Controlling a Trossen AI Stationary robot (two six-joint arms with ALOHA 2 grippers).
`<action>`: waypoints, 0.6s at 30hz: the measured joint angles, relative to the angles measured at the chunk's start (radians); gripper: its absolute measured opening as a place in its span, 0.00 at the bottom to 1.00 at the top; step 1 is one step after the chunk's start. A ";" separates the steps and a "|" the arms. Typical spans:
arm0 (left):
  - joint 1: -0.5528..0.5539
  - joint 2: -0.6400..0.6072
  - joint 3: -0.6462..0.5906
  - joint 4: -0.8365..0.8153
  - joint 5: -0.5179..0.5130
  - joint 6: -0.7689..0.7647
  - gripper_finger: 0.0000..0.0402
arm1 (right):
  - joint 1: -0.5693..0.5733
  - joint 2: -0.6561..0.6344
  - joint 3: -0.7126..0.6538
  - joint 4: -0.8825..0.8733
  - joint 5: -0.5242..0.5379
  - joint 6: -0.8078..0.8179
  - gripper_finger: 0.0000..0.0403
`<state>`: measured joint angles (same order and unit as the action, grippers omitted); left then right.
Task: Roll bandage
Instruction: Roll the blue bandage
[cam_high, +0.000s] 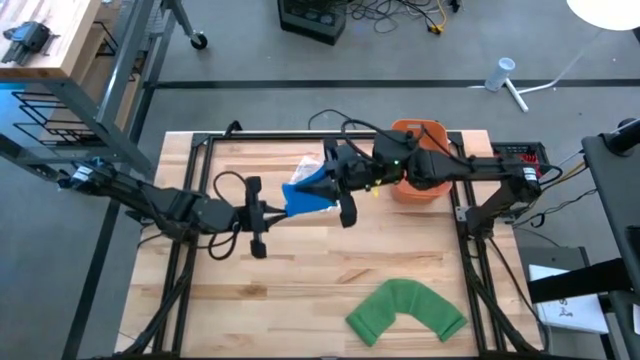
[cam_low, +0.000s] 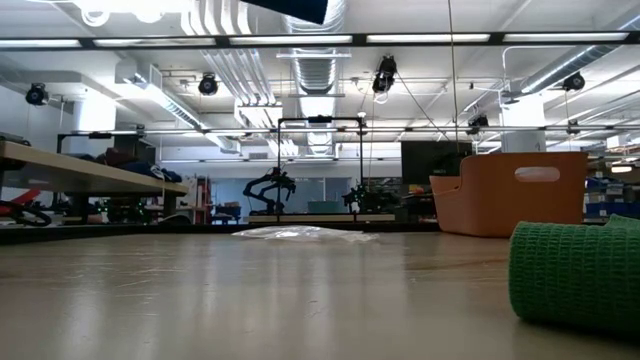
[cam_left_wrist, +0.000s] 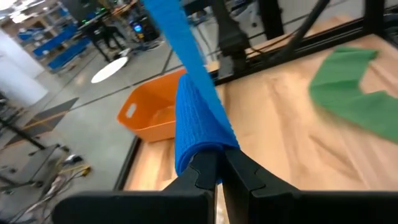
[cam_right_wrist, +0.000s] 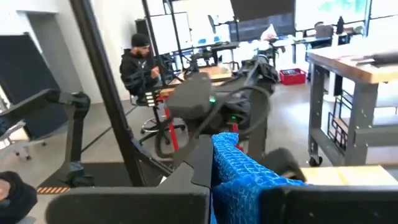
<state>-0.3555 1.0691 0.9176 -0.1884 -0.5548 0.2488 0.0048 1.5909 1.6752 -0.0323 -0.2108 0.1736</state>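
Observation:
A blue bandage (cam_high: 306, 194) hangs in the air over the table's middle, stretched between my two grippers. My left gripper (cam_high: 282, 211) comes from the table's left and is shut on the bandage's thick, wound end (cam_left_wrist: 198, 118). My right gripper (cam_high: 326, 187) comes from the right and is shut on the other end (cam_right_wrist: 239, 171). A flat blue strip (cam_left_wrist: 171, 25) runs from the wound part toward the right arm. A second, green bandage (cam_high: 405, 310) lies bent on the table near the front right, also in the low view (cam_low: 578, 270). My left gripper pinches the lower edge of the blue bandage's wound end (cam_left_wrist: 210, 154) between its two fingers, coming nearly level from the table's left. The wound part stands out beyond the fingertips, clear of the table. My right gripper pinches the bandage's other end (cam_right_wrist: 225, 152) between its two fingers, level, from the table's right. Several layers bunch there. The bandage is lifted clear of the table.
An orange bin (cam_high: 420, 172) stands at the back right under the right arm. A clear plastic wrapper (cam_high: 305, 163) lies at the back middle. The table frame's black rails (cam_high: 190, 200) run along the edges. A person (cam_right_wrist: 140, 65) sits in the room beyond the table.

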 joint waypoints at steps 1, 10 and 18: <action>-0.010 0.000 0.000 -0.001 0.001 -0.002 0.00 | -0.006 0.000 0.000 -0.008 0.000 0.014 0.00; -0.049 0.011 0.000 0.030 0.005 -0.018 0.00 | -0.038 0.000 -0.002 -0.038 0.051 0.064 0.00; -0.060 0.043 0.000 0.088 0.071 -0.017 0.00 | -0.038 0.000 -0.006 -0.080 0.165 0.061 0.00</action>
<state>-0.4158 1.1123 0.9176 -0.1007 -0.4835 0.2322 -0.0336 1.5909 1.6689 -0.1122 -0.0454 0.2350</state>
